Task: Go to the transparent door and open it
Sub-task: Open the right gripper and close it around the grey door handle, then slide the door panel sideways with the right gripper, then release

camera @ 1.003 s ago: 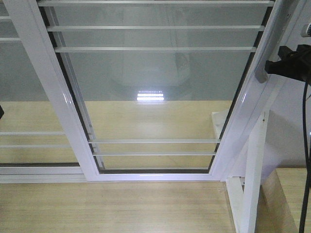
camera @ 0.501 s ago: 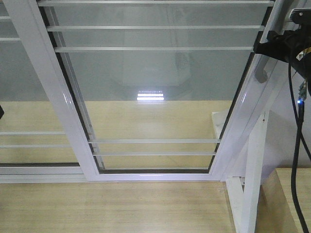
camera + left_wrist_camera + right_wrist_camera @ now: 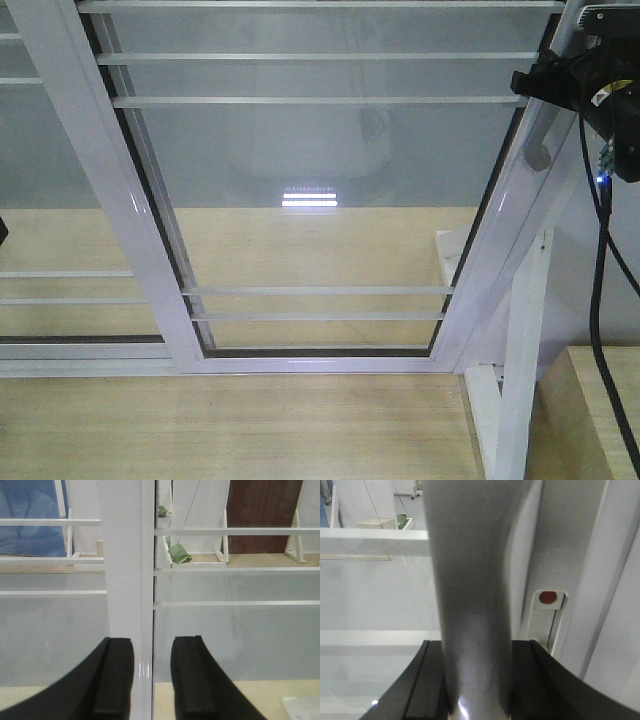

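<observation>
The transparent door point(image 3: 320, 200) fills most of the front view: a tall clear pane in a glossy white frame, crossed by thin white bars near its top and again low down. To the door's left, and overlapping its left rail, stands a second white-framed glass panel point(image 3: 50, 200). Pale wooden floor point(image 3: 250, 430) runs below the door's bottom rail and shows through the glass. Against the door's right rail leans a white post point(image 3: 522, 340).

On that right rail sits the grey curved handle point(image 3: 539, 145). My right tool point(image 3: 476, 650) is part-open near it – in the right wrist view the handle passes in front of the gap, a black finger point(image 3: 427, 680) showing on each side. A small red dot point(image 3: 548, 597) shows on the frame just right of the handle.

My left tool point(image 3: 151, 641) is released, grasping nothing – its fingers stand apart in front of a white upright rail point(image 3: 127, 570) of the door.
</observation>
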